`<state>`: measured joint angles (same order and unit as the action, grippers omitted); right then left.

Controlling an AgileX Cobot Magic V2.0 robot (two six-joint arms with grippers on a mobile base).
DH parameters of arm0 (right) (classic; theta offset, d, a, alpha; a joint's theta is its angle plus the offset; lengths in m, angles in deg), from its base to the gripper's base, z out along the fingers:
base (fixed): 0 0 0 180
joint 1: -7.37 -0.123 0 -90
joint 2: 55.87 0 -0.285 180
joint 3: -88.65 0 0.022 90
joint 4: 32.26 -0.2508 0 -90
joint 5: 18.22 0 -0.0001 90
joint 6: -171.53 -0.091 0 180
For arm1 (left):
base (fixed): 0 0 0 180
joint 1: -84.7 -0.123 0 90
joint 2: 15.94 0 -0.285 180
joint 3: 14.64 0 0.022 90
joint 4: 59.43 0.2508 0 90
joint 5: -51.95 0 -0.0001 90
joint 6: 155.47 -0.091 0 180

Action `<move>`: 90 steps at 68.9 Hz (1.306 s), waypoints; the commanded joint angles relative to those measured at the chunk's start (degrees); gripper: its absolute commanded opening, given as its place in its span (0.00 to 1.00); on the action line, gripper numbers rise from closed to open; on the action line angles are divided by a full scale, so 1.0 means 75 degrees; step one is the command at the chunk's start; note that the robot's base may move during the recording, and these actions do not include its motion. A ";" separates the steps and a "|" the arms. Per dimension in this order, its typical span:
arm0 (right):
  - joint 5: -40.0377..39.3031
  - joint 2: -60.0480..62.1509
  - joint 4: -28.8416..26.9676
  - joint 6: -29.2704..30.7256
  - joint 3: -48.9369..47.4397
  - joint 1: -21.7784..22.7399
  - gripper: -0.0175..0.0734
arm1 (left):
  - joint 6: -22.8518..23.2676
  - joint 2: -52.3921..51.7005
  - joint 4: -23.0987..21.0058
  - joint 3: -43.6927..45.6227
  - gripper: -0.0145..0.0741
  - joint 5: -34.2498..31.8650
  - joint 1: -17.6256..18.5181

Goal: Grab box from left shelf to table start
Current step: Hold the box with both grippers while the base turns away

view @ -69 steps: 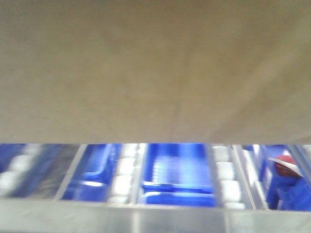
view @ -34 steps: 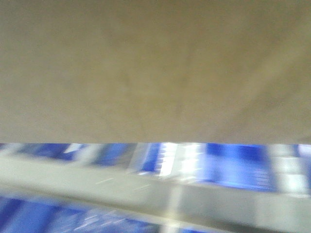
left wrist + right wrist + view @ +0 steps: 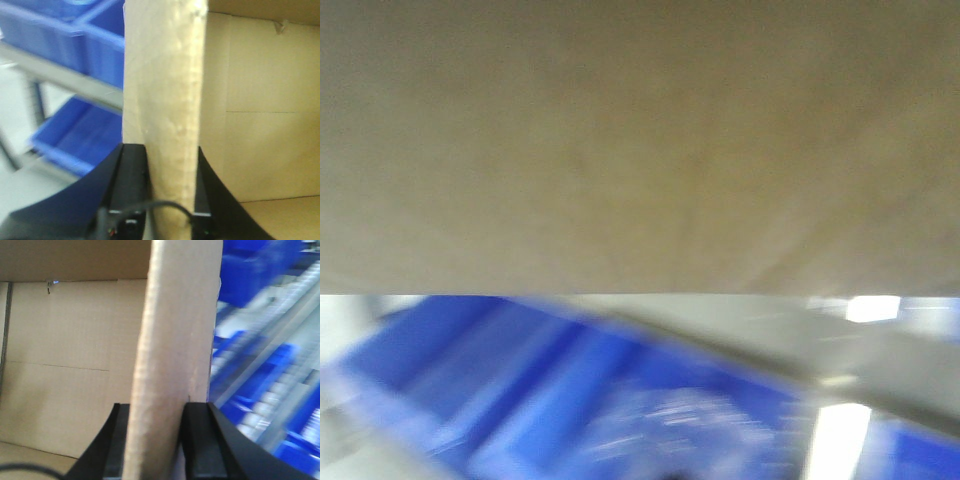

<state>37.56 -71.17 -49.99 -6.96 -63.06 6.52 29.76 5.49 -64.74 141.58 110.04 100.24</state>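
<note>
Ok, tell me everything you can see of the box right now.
The box is plain tan corrugated cardboard, unprinted and faintly creased, its face filling the upper part of the front view edge to edge. Both wrist views show it open, with bare inside walls and a horizontal fold line. The left gripper is shut on one upright side wall, the right gripper on another. Its underside is hidden.

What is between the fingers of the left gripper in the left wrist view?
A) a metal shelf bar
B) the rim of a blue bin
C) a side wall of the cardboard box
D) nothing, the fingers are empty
C: the left gripper has one black finger on each side of an upright wall of the box, closed against the cardboard.
</note>
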 commanded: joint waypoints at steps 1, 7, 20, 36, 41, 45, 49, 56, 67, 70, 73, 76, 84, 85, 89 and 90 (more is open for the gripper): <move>-0.0879 -0.0139 0.0072 0.0063 -0.0211 0.0024 0.25 | 0.0165 0.0054 -0.0667 0.0300 0.06 -0.0795 0.0046; -0.0879 -0.0139 0.0072 0.0063 -0.0211 0.0024 0.25 | 0.0165 0.0054 -0.0667 0.0300 0.06 -0.0795 0.0046; -0.0879 -0.0139 0.0072 0.0063 -0.0211 0.0024 0.25 | 0.0165 0.0054 -0.0667 0.0300 0.06 -0.0795 0.0046; -0.0879 -0.0139 0.0072 0.0063 -0.0211 0.0024 0.25 | 0.0165 0.0054 -0.0667 0.0300 0.06 -0.0795 0.0046; -0.0879 -0.0139 0.0072 0.0063 -0.0211 0.0024 0.25 | 0.0165 0.0054 -0.0667 0.0300 0.06 -0.0795 0.0046; -0.0879 -0.0139 0.0072 0.0063 -0.0211 0.0024 0.25 | 0.0165 0.0054 -0.0667 0.0300 0.06 -0.0795 0.0046; -0.0879 -0.0139 0.0072 0.0063 -0.0211 0.0024 0.25 | 0.0165 0.0054 -0.0667 0.0300 0.06 -0.0795 0.0046; -0.0879 -0.0139 0.0072 0.0063 -0.0211 0.0024 0.25 | 0.0165 0.0054 -0.0699 0.0300 0.06 -0.0795 0.0046; -0.0879 -0.0139 0.0072 0.0063 -0.0211 0.0024 0.25 | 0.0165 0.0054 -0.0760 0.0300 0.06 -0.0795 0.0046; -0.0879 -0.0139 0.0072 0.0063 -0.0211 0.0024 0.25 | 0.0165 0.0054 -0.0784 0.0300 0.06 -0.0795 0.0046; -0.0879 -0.0139 0.0072 0.0063 -0.0211 0.0024 0.25 | 0.0165 0.0054 -0.0800 0.0300 0.06 -0.0795 0.0046; -0.0879 -0.0139 0.0072 0.0063 -0.0211 0.0024 0.25 | 0.0165 0.0054 -0.0800 0.0300 0.06 -0.0795 0.0046; -0.0879 -0.0139 0.0072 0.0063 -0.0211 0.0024 0.25 | 0.0165 0.0054 -0.0811 0.0300 0.06 -0.0795 0.0046; -0.0879 -0.0139 0.0072 0.0063 -0.0211 0.0024 0.25 | 0.0165 0.0054 -0.0811 0.0300 0.06 -0.0795 0.0046; -0.0879 -0.0139 0.0072 0.0063 -0.0211 0.0024 0.25 | 0.0165 0.0078 -0.0811 0.0300 0.06 -0.0795 0.0046; -0.0888 -0.0147 0.0072 0.0063 -0.0211 0.0024 0.25 | 0.0165 0.0084 -0.0811 0.0300 0.06 -0.0795 0.0046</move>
<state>37.44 -71.17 -49.99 -6.96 -63.06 6.52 29.76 5.41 -64.88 141.58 110.04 100.24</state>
